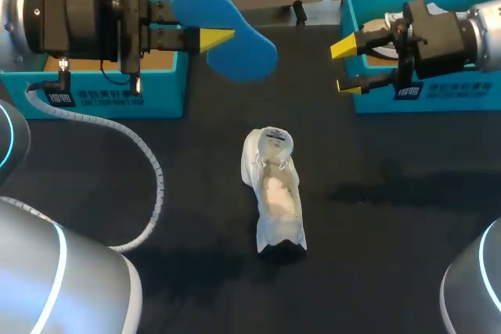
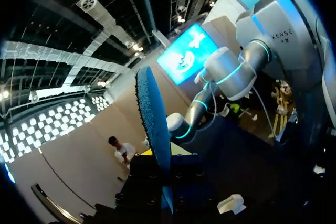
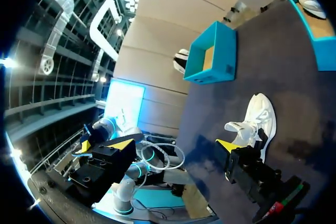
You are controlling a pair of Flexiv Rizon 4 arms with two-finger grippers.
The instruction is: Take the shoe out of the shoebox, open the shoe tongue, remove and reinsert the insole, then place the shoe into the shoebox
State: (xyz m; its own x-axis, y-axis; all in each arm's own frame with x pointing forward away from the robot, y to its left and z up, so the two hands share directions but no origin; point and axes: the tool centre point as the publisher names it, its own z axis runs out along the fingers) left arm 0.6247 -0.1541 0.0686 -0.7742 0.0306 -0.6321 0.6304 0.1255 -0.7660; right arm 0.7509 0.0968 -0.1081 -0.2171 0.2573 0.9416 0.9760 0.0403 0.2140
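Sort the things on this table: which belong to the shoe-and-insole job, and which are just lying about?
Job: white shoe, blue insole in the left hand, left teal shoebox.
Lying about: right teal box, spare shoe inside it; right hand, open.

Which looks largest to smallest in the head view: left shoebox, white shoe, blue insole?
1. left shoebox, partly hidden.
2. white shoe and blue insole: about alike; the insole is raised nearer the camera, so no ranking.
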